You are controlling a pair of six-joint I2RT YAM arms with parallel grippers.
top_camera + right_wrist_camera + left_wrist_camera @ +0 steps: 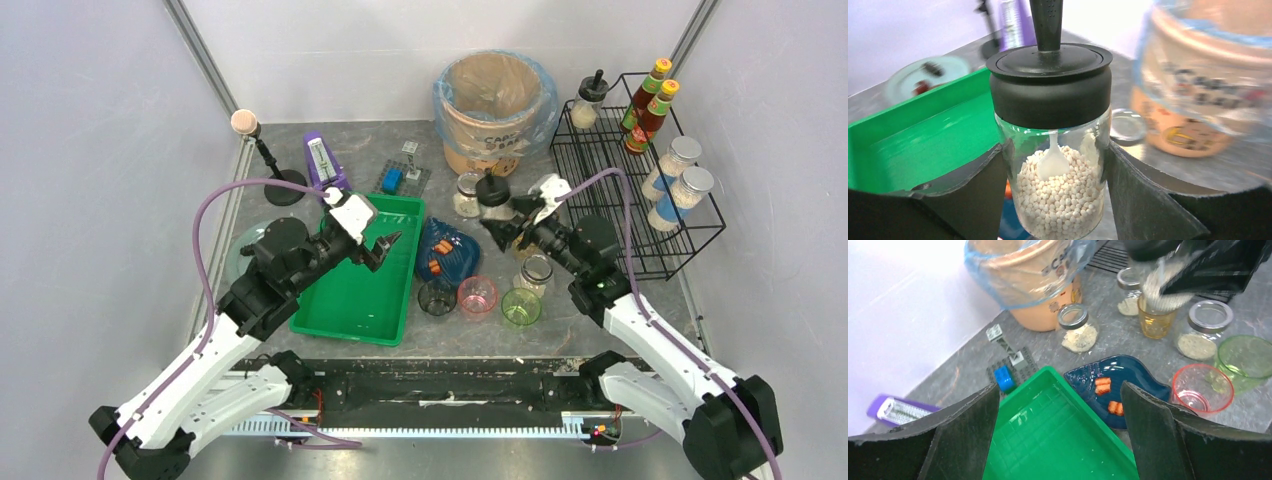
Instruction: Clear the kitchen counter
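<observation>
Kitchen counter surface (365,140) fills view centre. I judge early stage: cups (478,297), jars (537,270), blue dish (447,255) uncleared. Right end effector (1054,150) clamps black-lidded jar (1050,90). Left end effector (1059,390) agape over green tray (350,300), 9 o'clock. Rack (590,165), 2 o'clock, part-filled.

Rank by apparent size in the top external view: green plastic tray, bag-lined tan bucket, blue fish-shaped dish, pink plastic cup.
1. green plastic tray
2. bag-lined tan bucket
3. blue fish-shaped dish
4. pink plastic cup
</observation>
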